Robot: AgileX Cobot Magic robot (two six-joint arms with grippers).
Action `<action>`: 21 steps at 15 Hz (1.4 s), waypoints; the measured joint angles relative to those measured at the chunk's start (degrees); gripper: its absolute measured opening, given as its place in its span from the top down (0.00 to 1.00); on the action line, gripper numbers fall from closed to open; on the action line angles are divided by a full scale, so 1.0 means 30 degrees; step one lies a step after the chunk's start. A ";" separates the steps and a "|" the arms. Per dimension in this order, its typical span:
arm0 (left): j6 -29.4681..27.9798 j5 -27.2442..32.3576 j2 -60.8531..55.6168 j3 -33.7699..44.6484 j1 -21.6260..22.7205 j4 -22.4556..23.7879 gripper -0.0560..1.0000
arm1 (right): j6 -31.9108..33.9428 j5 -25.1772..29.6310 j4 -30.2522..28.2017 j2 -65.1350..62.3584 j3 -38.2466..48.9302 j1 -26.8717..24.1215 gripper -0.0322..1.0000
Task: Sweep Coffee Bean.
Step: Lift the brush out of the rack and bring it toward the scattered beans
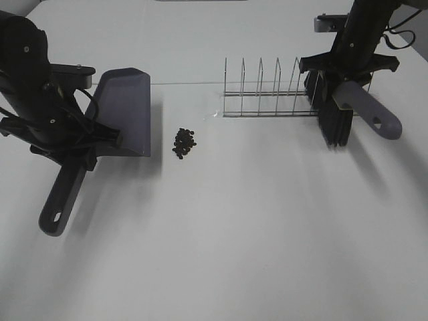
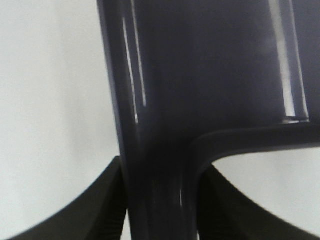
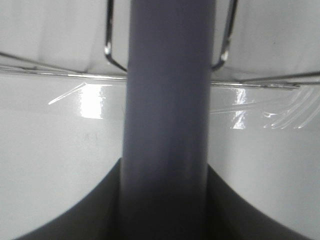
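Note:
A small cluster of dark coffee beans (image 1: 184, 142) lies on the white table, just right of the grey-purple dustpan (image 1: 124, 110). My left gripper (image 1: 75, 155) is shut on the dustpan's handle; the handle (image 2: 160, 200) shows between the jaws in the left wrist view. The dustpan rests on the table with its open edge facing the beans. My right gripper (image 1: 344, 83) is shut on the brush handle (image 3: 167, 125). The brush (image 1: 361, 107) has black bristles (image 1: 334, 124) pointing down at the right end of the wire rack, far right of the beans.
A wire dish rack (image 1: 271, 93) stands at the back, between the beans and the brush; its wires (image 3: 115, 57) show behind the handle in the right wrist view. White table (image 1: 234, 241) spreads in front.

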 joint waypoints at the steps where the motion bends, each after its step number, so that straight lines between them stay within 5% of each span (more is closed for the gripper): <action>1: 0.0000 -0.0019 0.0000 0.0000 0.0000 0.0019 0.59 | 0.0000 0.0057 -0.0019 -0.0592 0.0000 0.0000 0.64; 14: 0.0000 0.0134 0.0000 0.0000 0.0000 0.0019 0.59 | 0.0382 0.1375 0.0630 -0.5978 0.1662 0.0115 0.64; 21: 0.0000 0.0420 0.1356 0.0000 0.0000 0.0019 0.59 | 0.1261 0.1356 -0.1509 -0.7639 0.7410 0.4641 0.64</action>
